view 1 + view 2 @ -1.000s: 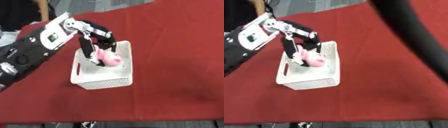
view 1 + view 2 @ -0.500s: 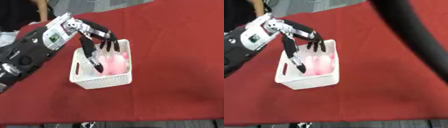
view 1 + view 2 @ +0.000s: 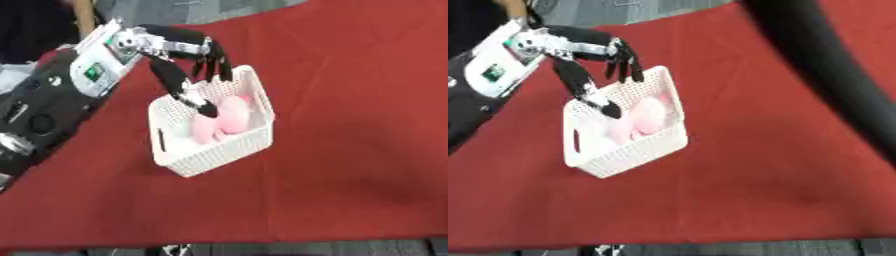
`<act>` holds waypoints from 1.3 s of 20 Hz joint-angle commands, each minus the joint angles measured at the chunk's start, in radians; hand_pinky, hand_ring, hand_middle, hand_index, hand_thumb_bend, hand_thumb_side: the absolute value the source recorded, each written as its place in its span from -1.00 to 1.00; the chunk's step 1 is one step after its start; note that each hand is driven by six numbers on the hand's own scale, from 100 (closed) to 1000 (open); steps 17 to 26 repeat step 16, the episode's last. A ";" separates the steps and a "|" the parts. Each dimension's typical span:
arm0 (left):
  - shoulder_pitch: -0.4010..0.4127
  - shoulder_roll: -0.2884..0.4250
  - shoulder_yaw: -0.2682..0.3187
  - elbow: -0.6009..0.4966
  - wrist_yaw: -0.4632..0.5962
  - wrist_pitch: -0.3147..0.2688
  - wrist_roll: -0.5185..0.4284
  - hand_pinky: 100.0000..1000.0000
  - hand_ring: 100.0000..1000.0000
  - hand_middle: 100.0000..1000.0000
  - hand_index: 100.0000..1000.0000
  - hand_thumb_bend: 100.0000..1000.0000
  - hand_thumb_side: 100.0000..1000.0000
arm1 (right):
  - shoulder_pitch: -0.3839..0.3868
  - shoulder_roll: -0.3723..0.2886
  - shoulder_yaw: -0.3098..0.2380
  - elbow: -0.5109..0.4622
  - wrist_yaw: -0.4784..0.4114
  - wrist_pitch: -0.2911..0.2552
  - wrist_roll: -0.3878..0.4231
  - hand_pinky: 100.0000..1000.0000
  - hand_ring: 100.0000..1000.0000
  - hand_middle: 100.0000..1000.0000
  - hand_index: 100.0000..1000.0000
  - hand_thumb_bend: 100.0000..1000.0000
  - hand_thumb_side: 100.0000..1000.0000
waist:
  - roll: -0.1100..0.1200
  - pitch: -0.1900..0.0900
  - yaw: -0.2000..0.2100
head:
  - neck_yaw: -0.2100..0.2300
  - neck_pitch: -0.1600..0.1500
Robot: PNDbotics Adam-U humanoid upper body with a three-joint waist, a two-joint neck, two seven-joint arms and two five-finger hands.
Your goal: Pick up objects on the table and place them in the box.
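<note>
A red cloth [image 3: 350, 150] is seen covering the table, with no other loose objects visible on it. On it, left of centre, a white box [image 3: 223, 150] of perforated plastic is set askew. A dark arm [image 3: 824, 65] crosses the upper right of the right eye view; its hand is not shown.

The left hand [image 3: 188, 55] is held above the box's far left corner, released, fingers spread and pointing down, nothing grasped. The thumb tip hangs just over the toy.

Inside the box, toward the right wall, a pink toy [image 3: 223, 117] is lying; its exact form cannot be made out, only rounded pink lobes.

The toy is judged soft and light, probably plush or foam, not fragile and not slippery. It would be best taken round its rounded middle, with some give expected under the fingers. The box is judged light and stiff; it may slide on the cloth if nudged at the rim.
</note>
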 commanded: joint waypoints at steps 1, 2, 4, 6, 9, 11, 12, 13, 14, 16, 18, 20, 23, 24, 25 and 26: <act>0.036 0.049 0.051 -0.097 0.148 0.007 0.172 -0.32 0.08 0.19 0.55 -0.23 0.48 | -0.003 -0.007 -0.005 -0.014 0.001 0.002 -0.001 0.13 0.33 0.59 0.46 -0.96 0.53 | -0.010 -0.011 0.007 | -0.003 -0.003; 0.060 0.051 0.054 -0.132 0.203 0.008 0.213 -0.39 0.04 0.15 0.54 -0.23 0.53 | -0.004 -0.007 -0.005 -0.014 0.001 0.002 -0.001 0.13 0.33 0.59 0.46 -0.96 0.53 | -0.012 -0.010 0.010 | -0.003 -0.003; 0.117 0.054 0.062 -0.223 0.338 0.014 0.269 -0.47 0.00 0.12 0.53 -0.22 0.55 | -0.003 -0.004 -0.007 -0.014 0.001 0.003 -0.003 0.13 0.33 0.59 0.46 -0.96 0.53 | -0.019 -0.009 0.016 | -0.001 -0.003; 0.171 0.051 0.081 -0.312 0.466 0.026 0.301 -0.52 -0.03 0.10 0.52 -0.18 0.54 | -0.001 0.000 -0.008 -0.014 0.001 0.004 -0.004 0.13 0.33 0.59 0.46 -0.96 0.53 | -0.027 -0.009 0.025 | 0.001 -0.003; 0.231 0.024 0.124 -0.399 0.580 0.047 0.346 -0.53 -0.03 0.09 0.51 -0.18 0.53 | 0.002 0.006 -0.010 -0.014 0.000 0.005 -0.006 0.12 0.33 0.59 0.46 -0.97 0.53 | -0.040 -0.013 0.042 | -0.002 -0.003; 0.261 -0.004 0.151 -0.418 0.573 0.057 0.365 -0.52 -0.02 0.10 0.50 -0.18 0.52 | 0.002 0.008 -0.011 -0.014 -0.002 0.004 -0.009 0.12 0.34 0.59 0.46 -0.97 0.54 | -0.051 -0.018 0.053 | -0.001 -0.003; 0.275 -0.020 0.161 -0.424 0.562 0.059 0.376 -0.52 -0.02 0.11 0.50 -0.18 0.52 | 0.003 0.009 -0.012 -0.014 -0.003 0.004 -0.011 0.12 0.34 0.58 0.46 -0.98 0.54 | -0.055 -0.021 0.057 | -0.001 -0.003; 0.294 -0.047 0.174 -0.432 0.550 0.056 0.394 -0.49 0.01 0.13 0.53 -0.16 0.53 | 0.003 0.012 -0.014 -0.014 -0.005 0.004 -0.014 0.12 0.33 0.58 0.45 -0.98 0.54 | -0.059 -0.023 0.063 | -0.001 -0.003; 0.310 -0.073 0.186 -0.438 0.532 0.050 0.412 -0.44 0.06 0.18 0.56 -0.15 0.55 | 0.005 0.015 -0.016 -0.014 -0.006 0.005 -0.017 0.12 0.34 0.58 0.45 -0.99 0.53 | -0.064 -0.025 0.069 | 0.000 -0.003; 0.344 -0.143 0.212 -0.441 0.470 0.027 0.452 -0.32 0.15 0.29 0.60 -0.15 0.57 | 0.008 0.024 -0.018 -0.014 -0.008 0.008 -0.023 0.13 0.36 0.58 0.45 -0.99 0.53 | -0.075 -0.025 0.082 | -0.003 -0.003; 0.344 -0.143 0.212 -0.441 0.470 0.027 0.452 -0.32 0.15 0.29 0.60 -0.15 0.57 | 0.008 0.024 -0.018 -0.014 -0.008 0.008 -0.023 0.13 0.36 0.58 0.45 -0.99 0.53 | -0.075 -0.025 0.082 | -0.003 -0.003; 0.344 -0.143 0.212 -0.441 0.470 0.027 0.452 -0.32 0.15 0.29 0.60 -0.15 0.57 | 0.008 0.024 -0.018 -0.014 -0.008 0.008 -0.023 0.13 0.36 0.58 0.45 -0.99 0.53 | -0.075 -0.025 0.082 | -0.003 -0.003; 0.344 -0.143 0.212 -0.441 0.470 0.027 0.452 -0.32 0.15 0.29 0.60 -0.15 0.57 | 0.008 0.024 -0.018 -0.014 -0.008 0.008 -0.023 0.13 0.36 0.58 0.45 -0.99 0.53 | -0.075 -0.025 0.082 | -0.003 -0.003; 0.344 -0.143 0.212 -0.441 0.470 0.027 0.452 -0.32 0.15 0.29 0.60 -0.15 0.57 | 0.008 0.024 -0.018 -0.014 -0.008 0.008 -0.023 0.13 0.36 0.58 0.45 -0.99 0.53 | -0.075 -0.025 0.082 | -0.003 -0.003; 0.344 -0.143 0.212 -0.441 0.470 0.027 0.452 -0.32 0.15 0.29 0.60 -0.15 0.57 | 0.008 0.024 -0.018 -0.014 -0.008 0.008 -0.023 0.13 0.36 0.58 0.45 -0.99 0.53 | -0.075 -0.025 0.082 | -0.003 -0.003; 0.344 -0.143 0.212 -0.441 0.470 0.027 0.452 -0.32 0.15 0.29 0.60 -0.15 0.57 | 0.008 0.024 -0.018 -0.014 -0.008 0.008 -0.023 0.13 0.36 0.58 0.45 -0.99 0.53 | -0.075 -0.025 0.082 | -0.003 -0.003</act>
